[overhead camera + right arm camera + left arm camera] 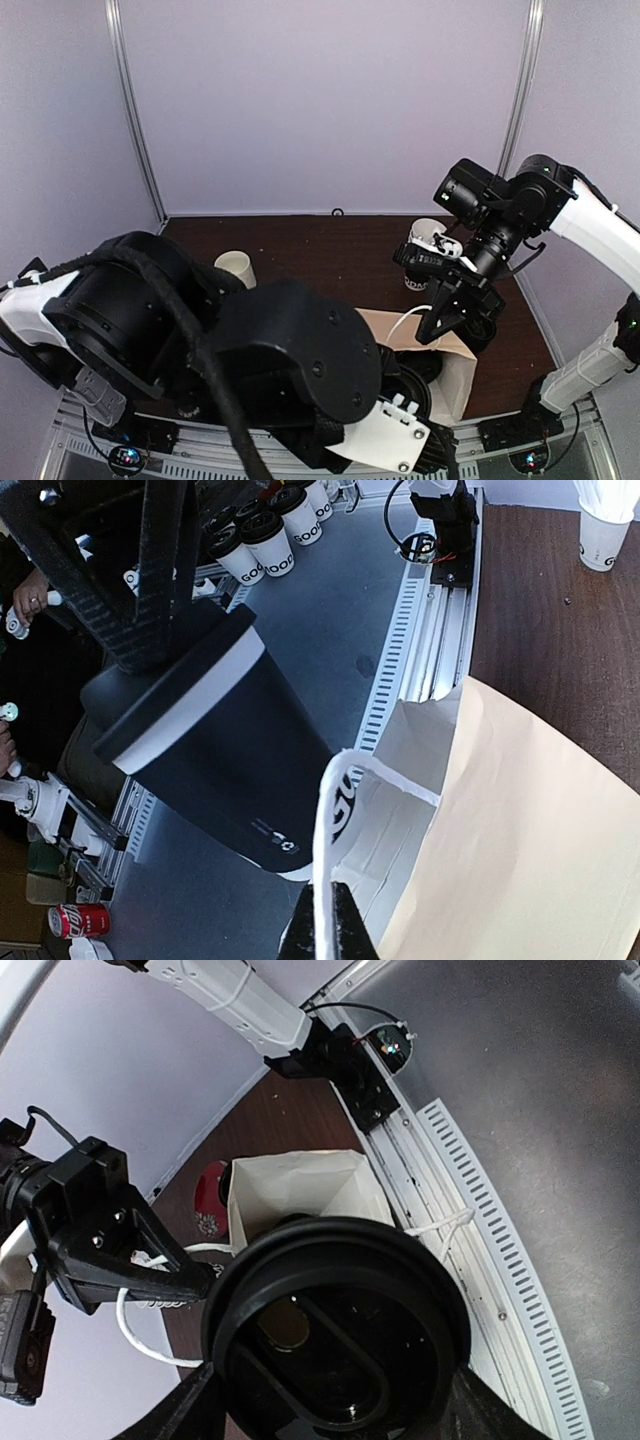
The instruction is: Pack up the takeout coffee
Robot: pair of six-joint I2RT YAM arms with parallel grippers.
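A takeout coffee cup (220, 750), black with a black lid (335, 1330), hangs tilted above the mouth of a paper bag (530, 830). My left gripper (335, 1405) is shut on it, a finger on each side below the lid. The cup's foot is level with the bag's rim. My right gripper (325, 925) is shut on the bag's white cord handle (325, 820) and holds it up (437, 328). A second black cup (428, 238), white inside and without a lid, stands behind the right arm, partly hidden.
My left arm (280, 370) fills the lower left of the top view and hides its own gripper there. A white cup of sticks (600, 530) stands at the table's left side. A red patterned thing (210, 1195) sits beside the bag (300, 1185).
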